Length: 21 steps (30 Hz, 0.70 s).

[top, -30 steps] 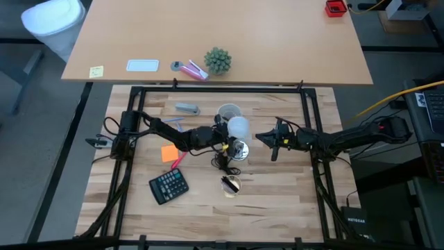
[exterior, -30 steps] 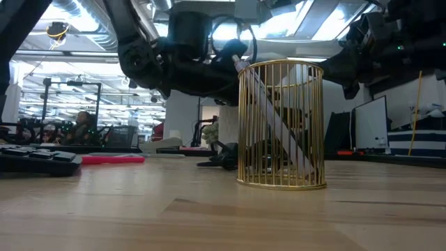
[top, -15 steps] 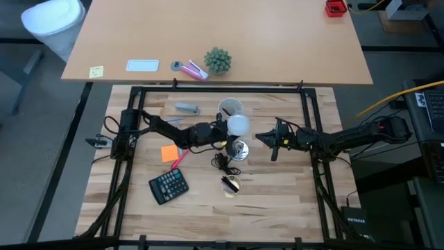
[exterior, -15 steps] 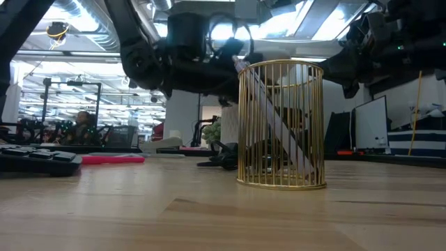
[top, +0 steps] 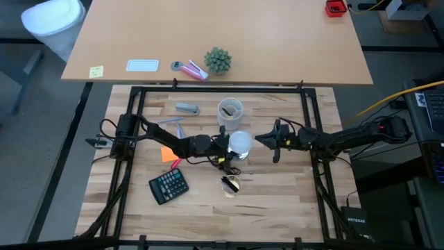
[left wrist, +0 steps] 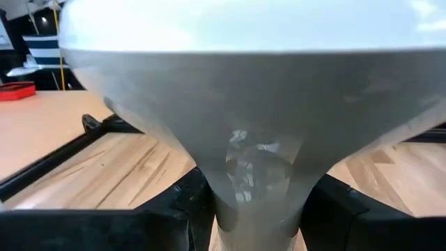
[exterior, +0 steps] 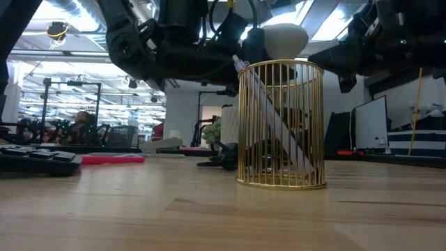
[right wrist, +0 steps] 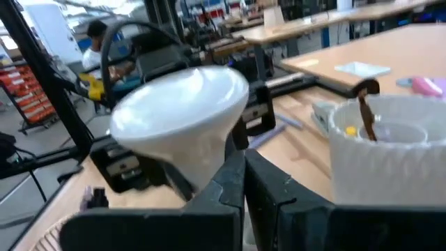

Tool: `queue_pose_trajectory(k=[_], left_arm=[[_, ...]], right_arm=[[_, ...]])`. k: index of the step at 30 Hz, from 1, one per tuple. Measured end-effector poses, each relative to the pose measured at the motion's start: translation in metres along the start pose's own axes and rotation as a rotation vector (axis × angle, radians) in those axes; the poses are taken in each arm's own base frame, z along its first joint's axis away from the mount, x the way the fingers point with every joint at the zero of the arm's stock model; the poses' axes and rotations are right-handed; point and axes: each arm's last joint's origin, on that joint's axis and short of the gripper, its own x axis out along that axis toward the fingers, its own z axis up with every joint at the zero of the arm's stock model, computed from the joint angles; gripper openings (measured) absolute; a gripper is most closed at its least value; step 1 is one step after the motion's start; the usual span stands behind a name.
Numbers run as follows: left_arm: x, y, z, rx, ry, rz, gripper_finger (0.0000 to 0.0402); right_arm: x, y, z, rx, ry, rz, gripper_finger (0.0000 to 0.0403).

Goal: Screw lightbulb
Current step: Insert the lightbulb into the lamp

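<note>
The white lightbulb [top: 239, 141] is held by my left gripper [top: 223, 144] near the table's middle, round end up and neck down. It also shows in the low view [exterior: 277, 40], above and behind the gold wire holder, and in the right wrist view [right wrist: 182, 111]. In the high view the bulb hides part of the silver socket below it. My right gripper [top: 263, 139] is shut and empty, a little to the bulb's right and pointing at it; its fingers show in its wrist view [right wrist: 242, 188]. My left gripper pinches the bulb's narrow neck [left wrist: 256, 183] between its two fingers [left wrist: 182, 209], one on each side. The fingers come level from the table's left. The bulb stands upright in the hold, its wide round end above the fingers, lifted clear of the table.
A pale translucent cup [top: 230, 109] stands just beyond the bulb. A gold wire holder [top: 231, 185] with a pen is nearer the front edge. A calculator [top: 168, 185], an orange note [top: 168, 153] and a grey object [top: 186, 107] lie to the left. A black frame [top: 309, 104] bounds the table.
My left gripper has carried the bulb toward the table's near edge, away from the translucent cup, to a place over the socket. The bulb stays upright. In the low view it has come into sight above the wire holder.
</note>
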Motion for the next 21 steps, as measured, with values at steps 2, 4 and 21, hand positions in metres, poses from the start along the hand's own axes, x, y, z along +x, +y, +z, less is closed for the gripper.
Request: queue_pose_trajectory(k=[2,4,21], left_arm=[[0.000,0.001,-0.001,0.001,0.005,0.004,0.0156],[0.001,0.005,-0.001,-0.009,0.006,0.013,0.0156],[0.004,0.013,-0.011,-0.046,0.038,0.037,0.0157]], right_arm=[[0.000,0.001,0.003,-0.016,-0.027,0.007,0.0012],[0.000,0.001,0.004,-0.018,-0.042,0.018,0.0012],[0.000,0.002,0.006,-0.096,-0.056,0.031,0.0012]])
